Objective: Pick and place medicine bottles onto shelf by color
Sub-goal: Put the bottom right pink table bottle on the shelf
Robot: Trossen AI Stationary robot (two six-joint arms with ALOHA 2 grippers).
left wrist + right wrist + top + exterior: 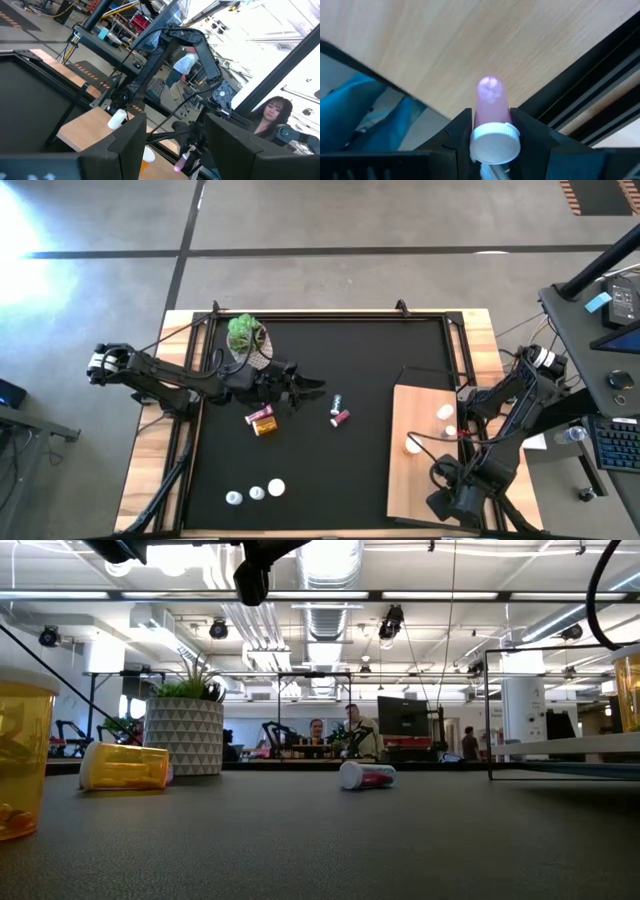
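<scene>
Right end effector (490,137) clamped on pink bottle (491,107) – over shelf (485,45) near right edge. Left end effector (300,387) half open, empty – by plant (246,336).

The left gripper (310,387) hangs over the mat (330,470). A plant (247,337) stands just behind it. Two bottles (262,420) lie just beside it toward the desk's front; two more (339,410) lie on its shelf side. The shelf (415,470) is well apart, bearing three bottles (445,412). The right gripper (491,131), over the shelf's front edge, clamps a bottle (491,107).
</scene>
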